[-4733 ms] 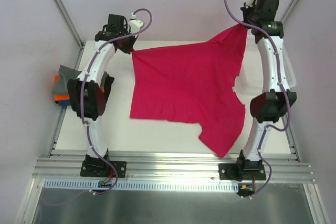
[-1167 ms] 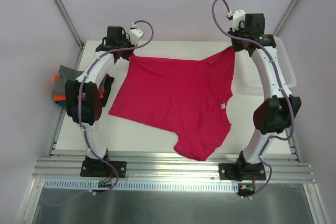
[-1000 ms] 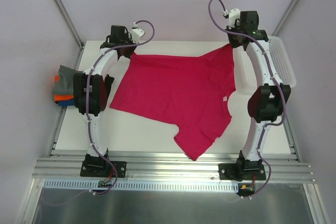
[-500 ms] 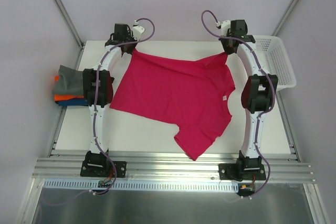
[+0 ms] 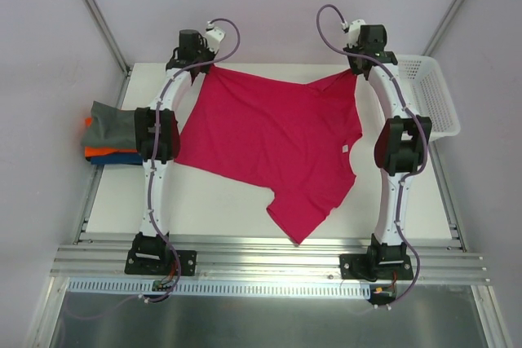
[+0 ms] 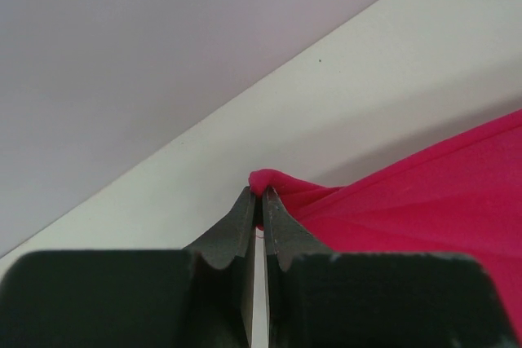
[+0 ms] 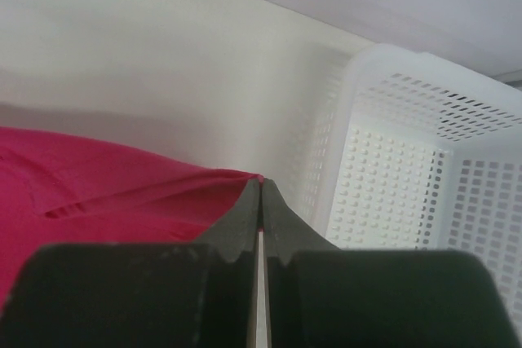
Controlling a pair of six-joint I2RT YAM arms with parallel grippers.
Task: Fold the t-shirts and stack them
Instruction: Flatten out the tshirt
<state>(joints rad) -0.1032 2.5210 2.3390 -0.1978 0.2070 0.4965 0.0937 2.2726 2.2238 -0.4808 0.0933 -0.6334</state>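
Observation:
A magenta-red t-shirt (image 5: 273, 132) lies spread over the white table, one sleeve reaching toward the near edge and a small white neck label (image 5: 346, 147) showing at its right. My left gripper (image 5: 198, 67) is shut on the shirt's far-left corner (image 6: 265, 181), at the table's back edge. My right gripper (image 5: 356, 68) is shut on the far-right corner (image 7: 245, 177), beside the basket. The cloth is stretched between both grippers. A pile of folded t-shirts (image 5: 106, 132), grey on top with orange and blue below, sits at the table's left edge.
A white plastic lattice basket (image 5: 428, 91) stands at the back right, close to my right gripper (image 7: 259, 185) and seen as a perforated wall (image 7: 408, 177) in the right wrist view. Walls enclose the table at the back and sides. An aluminium rail (image 5: 269, 262) runs along the near edge.
Both arms have come down toward the table, carrying the shirt's far edge with them. The shirt has come down from hanging to lying nearly flat.

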